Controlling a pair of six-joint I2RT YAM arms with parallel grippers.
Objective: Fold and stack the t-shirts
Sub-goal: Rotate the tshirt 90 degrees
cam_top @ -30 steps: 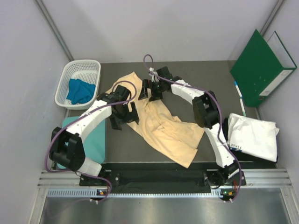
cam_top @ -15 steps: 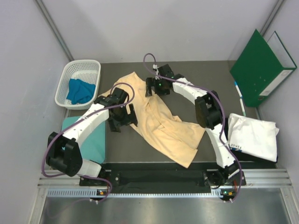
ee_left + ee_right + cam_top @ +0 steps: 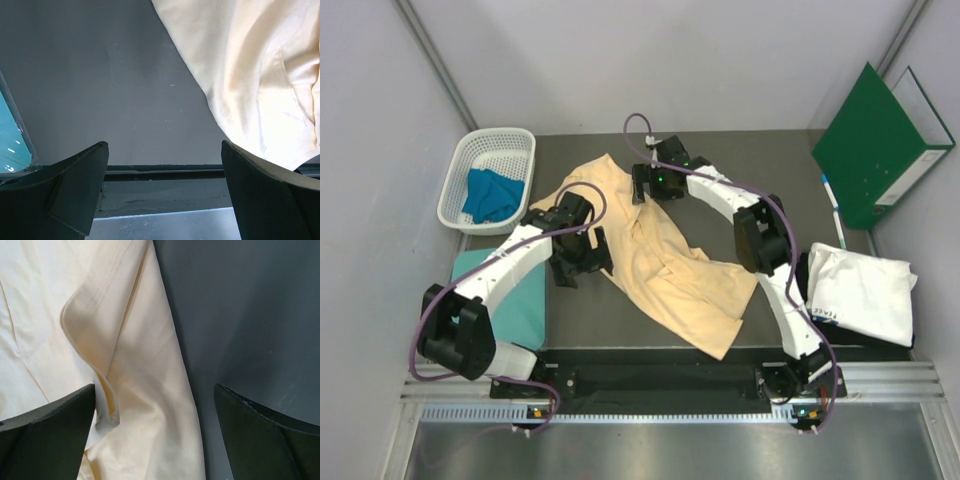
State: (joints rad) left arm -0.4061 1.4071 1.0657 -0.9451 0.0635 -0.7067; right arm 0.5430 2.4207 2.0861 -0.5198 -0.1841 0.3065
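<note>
- One large peach-yellow t-shirt (image 3: 665, 265) lies crumpled on a diagonal across the middle of the table (image 3: 770, 170), between the two arms, with creases and doubled-over layers along its length.
- The left gripper (image 3: 162, 150) hangs with its fingers spread wide over bare table, holding nothing. The shirt's left edge is just beside its right-hand finger.
- The right gripper (image 3: 154, 390) is likewise spread and empty, above the shirt's far side where a stitched edge is folded back on itself.
- The white t-shirt (image 3: 860, 290) lies folded at the right edge. The blue t-shirt (image 3: 488, 195) sits in the basket (image 3: 502, 133) at far left.
- The cloth looks light, limp and soft. It would likely sag from any pinch, drag across the table rather than slide whole, and hold no shape once let go.
- The stitched edge under the right gripper seems the best hold, since the thicker seam gives the fingers something to bite. The left gripper needs the edge beside it.
- A pinch on a doubled patch may catch either one layer or both.
</note>
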